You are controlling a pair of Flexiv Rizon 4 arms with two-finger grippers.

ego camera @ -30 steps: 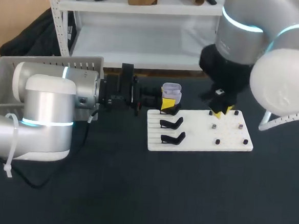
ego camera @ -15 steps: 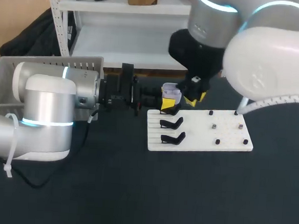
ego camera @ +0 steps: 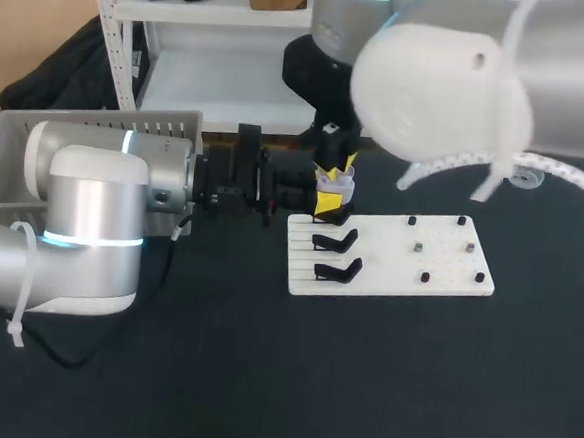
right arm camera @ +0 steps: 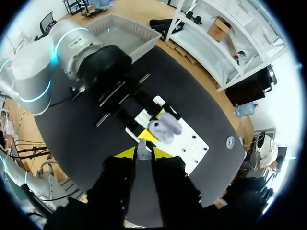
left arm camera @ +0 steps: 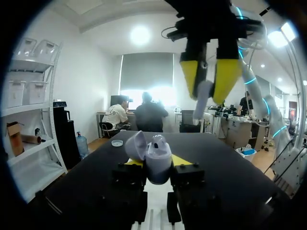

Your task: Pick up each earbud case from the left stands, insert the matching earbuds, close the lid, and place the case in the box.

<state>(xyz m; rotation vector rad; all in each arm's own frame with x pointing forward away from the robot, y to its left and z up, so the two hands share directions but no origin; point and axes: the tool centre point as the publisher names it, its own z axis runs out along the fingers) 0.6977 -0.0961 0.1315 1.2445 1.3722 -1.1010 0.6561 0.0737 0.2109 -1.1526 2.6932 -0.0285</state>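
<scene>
The open lavender earbud case (left arm camera: 156, 155) sat clamped in my left end effector (ego camera: 323, 203), over the far-left corner of the white stand board (ego camera: 448, 275). My right end effector (left arm camera: 206, 76) pinched a white earbud (left arm camera: 202, 97) just above the case. I judged this the insertion step, with the next move calling for a straight, aligned descent into the case's socket.

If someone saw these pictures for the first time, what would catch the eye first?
First the open lilac earbud case, gripped in the left end effector at the far left corner of the white board. Just above it hangs the right end effector, pinching one earbud between its yellow tips. On the board, three black stands are empty.
</scene>
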